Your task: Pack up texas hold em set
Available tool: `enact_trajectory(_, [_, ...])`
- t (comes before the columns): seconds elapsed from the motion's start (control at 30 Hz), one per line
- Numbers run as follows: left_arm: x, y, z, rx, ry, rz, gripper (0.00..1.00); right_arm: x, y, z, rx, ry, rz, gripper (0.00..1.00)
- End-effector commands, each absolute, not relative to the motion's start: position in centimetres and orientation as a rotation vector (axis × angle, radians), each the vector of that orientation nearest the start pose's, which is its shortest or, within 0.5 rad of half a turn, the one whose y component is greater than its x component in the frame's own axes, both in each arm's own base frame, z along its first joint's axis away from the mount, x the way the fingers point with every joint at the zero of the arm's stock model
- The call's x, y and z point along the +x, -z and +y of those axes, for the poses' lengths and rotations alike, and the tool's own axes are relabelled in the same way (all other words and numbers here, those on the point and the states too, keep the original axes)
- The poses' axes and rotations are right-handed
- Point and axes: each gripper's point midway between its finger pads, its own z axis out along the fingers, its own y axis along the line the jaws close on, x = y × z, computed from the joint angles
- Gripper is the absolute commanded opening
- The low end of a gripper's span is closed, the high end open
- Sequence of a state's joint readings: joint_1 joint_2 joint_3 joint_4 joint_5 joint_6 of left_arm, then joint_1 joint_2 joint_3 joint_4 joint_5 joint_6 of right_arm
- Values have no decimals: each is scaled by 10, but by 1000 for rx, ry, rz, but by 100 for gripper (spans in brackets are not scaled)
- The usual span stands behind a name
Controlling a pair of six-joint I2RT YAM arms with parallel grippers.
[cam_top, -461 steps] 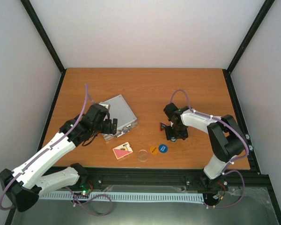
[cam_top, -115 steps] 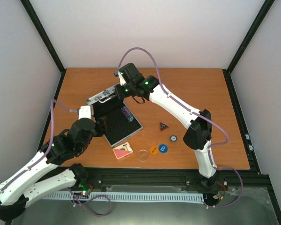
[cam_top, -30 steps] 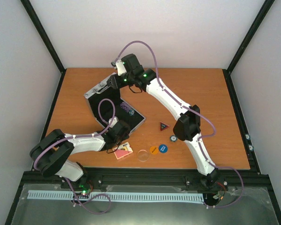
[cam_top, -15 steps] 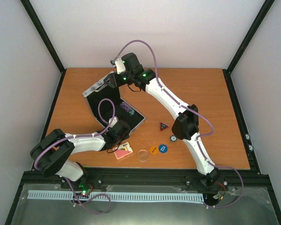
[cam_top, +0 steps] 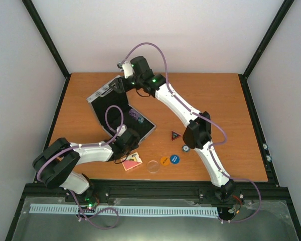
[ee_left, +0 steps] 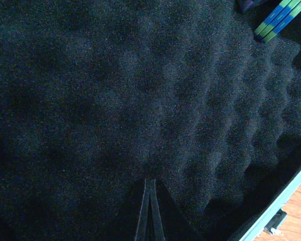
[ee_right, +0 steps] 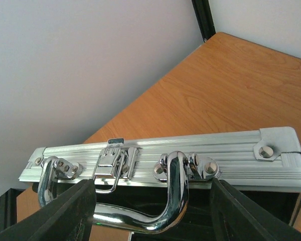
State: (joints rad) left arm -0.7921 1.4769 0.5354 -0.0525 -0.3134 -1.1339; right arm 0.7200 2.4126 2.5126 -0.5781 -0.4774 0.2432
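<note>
The silver case stands open. Its lid (cam_top: pixel 106 93) is raised at the back left and its black foam base (cam_top: pixel 121 120) lies toward the middle, with a row of chips (cam_top: pixel 136 115) in it. My right gripper (cam_top: pixel 122 84) is open at the lid's top edge; its fingers (ee_right: pixel 65 213) straddle the chrome handle (ee_right: pixel 176 196) without squeezing it. My left gripper (cam_top: pixel 125 140) is shut, with its tips (ee_left: pixel 149 211) against the foam (ee_left: pixel 115 100). A pink card deck (cam_top: pixel 132 161), clear disc (cam_top: pixel 153 166), orange disc (cam_top: pixel 164 160), blue disc (cam_top: pixel 174 159), blue-white chip (cam_top: pixel 184 148) and red-black triangle (cam_top: pixel 176 134) lie on the table.
A chrome latch (ee_right: pixel 115 163) sits between the handle's mounts on the lid's ribbed edge (ee_right: pixel 215 150). Green-blue chip edges (ee_left: pixel 280 16) show at the top right of the left wrist view. Black frame posts and white walls close in the wooden table (cam_top: pixel 215 100).
The right gripper's jaws have come to straddle the handle. The lid has swung open to the back left. The left arm has moved down.
</note>
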Motion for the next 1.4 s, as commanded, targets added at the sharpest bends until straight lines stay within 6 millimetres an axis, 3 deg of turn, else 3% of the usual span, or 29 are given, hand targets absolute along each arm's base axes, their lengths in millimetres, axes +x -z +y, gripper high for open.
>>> enact_trajectory(0.0, [201,40,-152,-527,134,2759,1,453,-264,499,-837,-1049,1946,65])
enact_trajectory(0.2, [200,42,-150,-529,125,2764,1,450,-261,497,-847,-1065,1968,66])
enact_trajectory(0.57, [200,43,-150,-529,115,2767,1,434,-291,485,-866,-1065,1938,67])
enact_trajectory(0.9, [199,46,-150,-522,109,2777,1,448,-261,505,-866,-1123,1939,67])
enact_trajectory(1.37, [200,45,-150,-520,106,2778,1,447,-257,501,-880,-1100,1958,67])
